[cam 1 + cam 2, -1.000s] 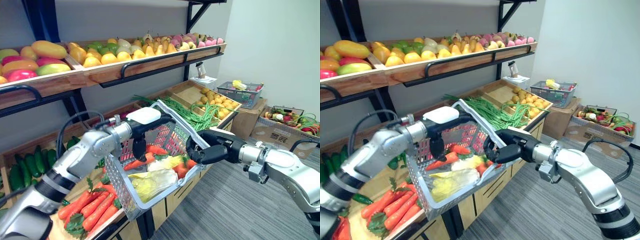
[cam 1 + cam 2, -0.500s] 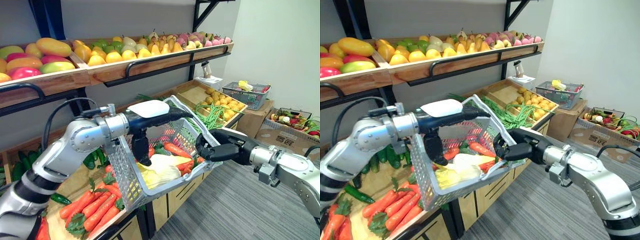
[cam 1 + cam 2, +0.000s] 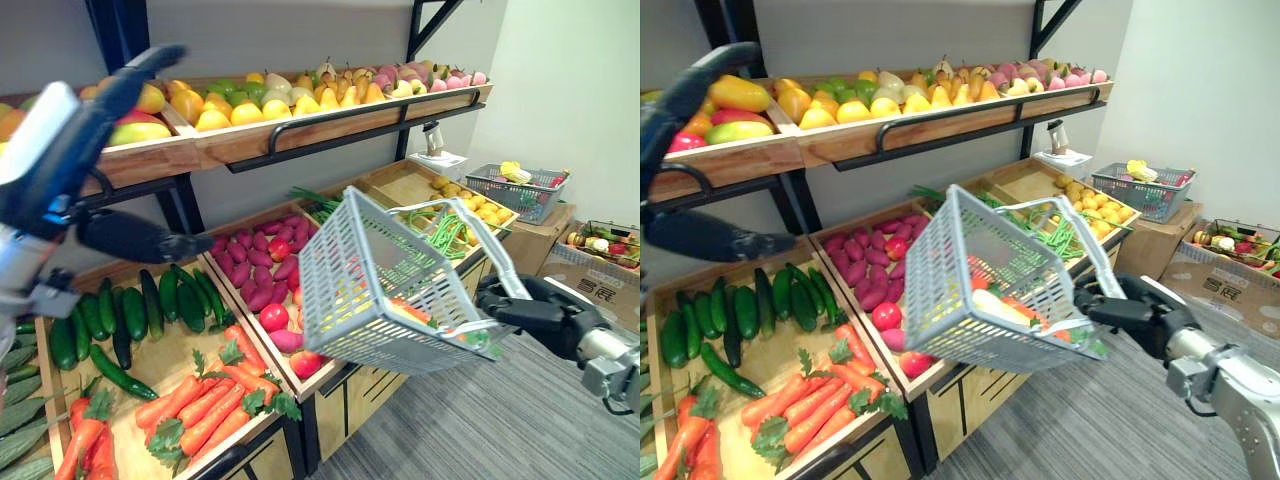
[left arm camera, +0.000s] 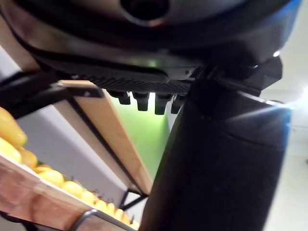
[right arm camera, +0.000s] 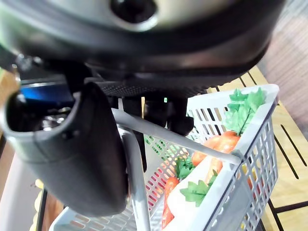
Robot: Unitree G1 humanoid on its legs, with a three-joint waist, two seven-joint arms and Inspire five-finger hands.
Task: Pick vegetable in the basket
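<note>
The grey plastic mesh basket hangs in the air in front of the lower wooden crates, tipped steeply so that its side walls and open top are in view. The fingers of the right hand are curled round its handle. Inside lie orange carrots with green leafy tops and a pale, whitish vegetable, gathered against the lower wall.

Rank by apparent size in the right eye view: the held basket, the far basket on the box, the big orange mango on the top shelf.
Largest: held basket, nearest the camera.
Then far basket.
Smallest: orange mango, only slightly smaller-looking.
</note>
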